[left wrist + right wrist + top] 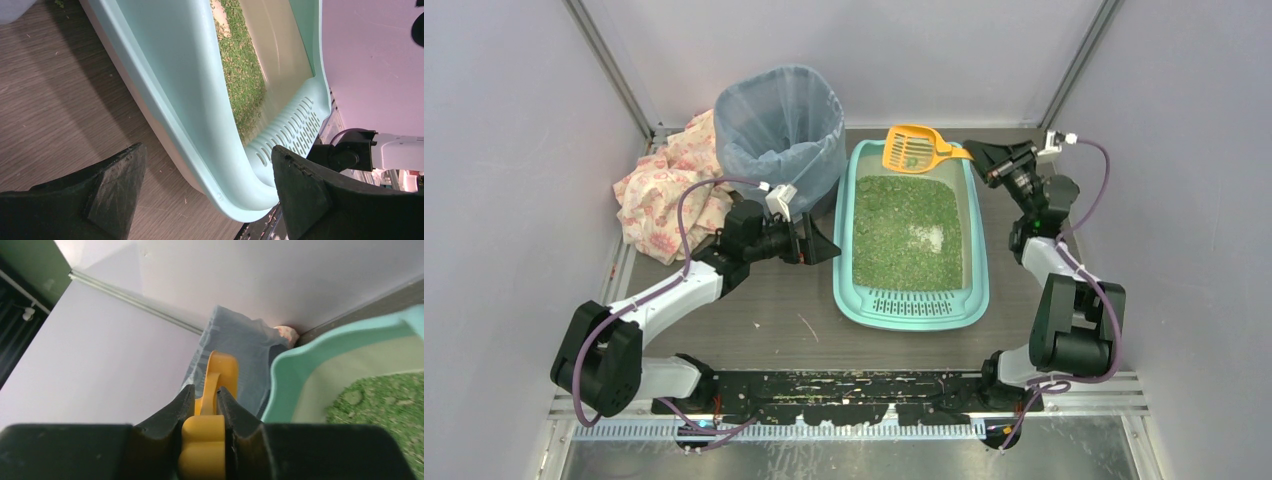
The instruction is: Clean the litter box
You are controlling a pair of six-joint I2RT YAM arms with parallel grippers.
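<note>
The teal litter box (972,300) sits mid-table, full of green litter (906,232) with a pale clump, its slotted grate step (912,301) at the near end. My left gripper (824,243) is open beside the box's left wall; in the left wrist view its fingers straddle the box's near rim corner (250,202) without touching it. My right gripper (980,154) is shut on the handle of the orange scoop (912,149), which hangs over the box's far rim. The right wrist view shows the scoop (216,385) pinched between the fingers, and the box (300,357).
A blue-grey bag-lined bin (781,128) stands at the far left of the box. A floral cloth (664,185) lies behind the left arm. Side walls close in left and right. Litter crumbs lie on the table and the front rail (844,385).
</note>
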